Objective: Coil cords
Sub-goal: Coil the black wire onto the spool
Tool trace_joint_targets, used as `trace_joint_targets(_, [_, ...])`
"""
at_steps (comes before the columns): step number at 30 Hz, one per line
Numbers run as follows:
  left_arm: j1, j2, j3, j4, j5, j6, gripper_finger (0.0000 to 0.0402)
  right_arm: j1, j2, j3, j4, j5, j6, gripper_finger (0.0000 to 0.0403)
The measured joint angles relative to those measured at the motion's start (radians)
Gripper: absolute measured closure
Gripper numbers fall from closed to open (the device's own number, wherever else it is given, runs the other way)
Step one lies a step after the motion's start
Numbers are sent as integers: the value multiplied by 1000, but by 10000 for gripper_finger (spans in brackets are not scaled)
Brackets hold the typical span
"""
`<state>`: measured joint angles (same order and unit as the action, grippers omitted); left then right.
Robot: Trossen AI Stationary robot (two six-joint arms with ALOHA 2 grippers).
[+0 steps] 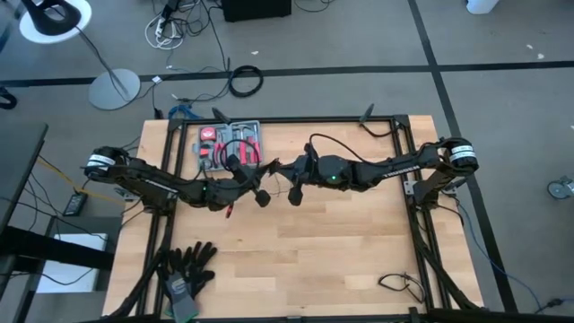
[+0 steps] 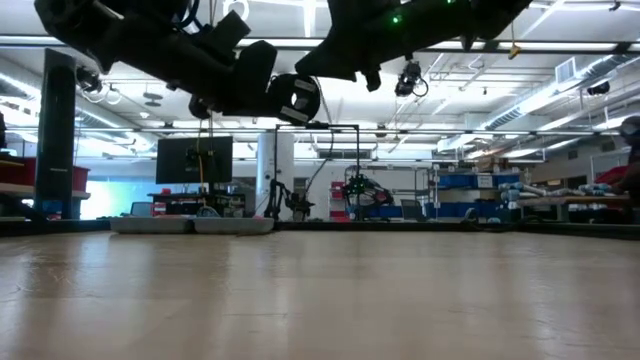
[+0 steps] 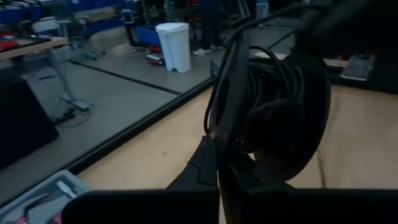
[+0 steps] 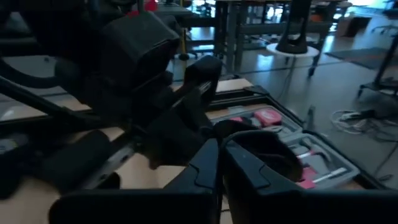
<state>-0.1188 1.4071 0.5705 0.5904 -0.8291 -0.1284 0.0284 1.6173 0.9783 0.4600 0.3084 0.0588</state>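
Observation:
The cords (image 3: 273, 112) show in the left wrist view as a bundle of thin black loops standing up from my left gripper (image 3: 221, 165), which is shut on them. In the high view, my left gripper (image 1: 262, 197) and my right gripper (image 1: 294, 196) meet tip to tip over the middle of the wooden table (image 1: 341, 251). The low view shows both well above the tabletop. My right gripper (image 4: 221, 155) has its fingers together. A dark rounded shape (image 4: 261, 155) lies just behind them. The cord's disc end cannot be made out. My left gripper pinches the bundle of loops between its two fingers at the bundle's lower edge (image 3: 233, 146), holding several strands together. The coil stands upright beyond the fingers, lifted clear of the table. My right gripper is close to the bundle, but I cannot tell whether it touches it.
An open tool case (image 1: 230, 144) with red and black tools lies at the table's far left. A pair of black gloves (image 1: 188, 269) lies at the near left. A short black cable (image 1: 399, 285) sits at the near right corner.

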Motion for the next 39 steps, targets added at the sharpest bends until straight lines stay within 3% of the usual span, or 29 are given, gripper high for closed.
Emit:
trace_joint_targets(7, [2, -1, 14, 17, -53, 11, 402, 4, 3, -1, 1, -113, -11, 363])
trace_joint_targets(21, [2, -1, 12, 140, -3, -5, 402, 9, 37, -1, -84, -103, 56, 323])
trace_joint_targets(27, [1, -1, 11, 163, 30, 1, 402, 39, 120, -1, -26, -59, 71, 333])
trace_joint_targets(32, [1, -1, 11, 168, 44, -6, 402, 60, 147, 0, 16, -39, 12, 395])
trace_joint_targets(39, [2, -1, 11, 176, 50, -6, 402, 67, 148, -1, -19, -38, -6, 400])
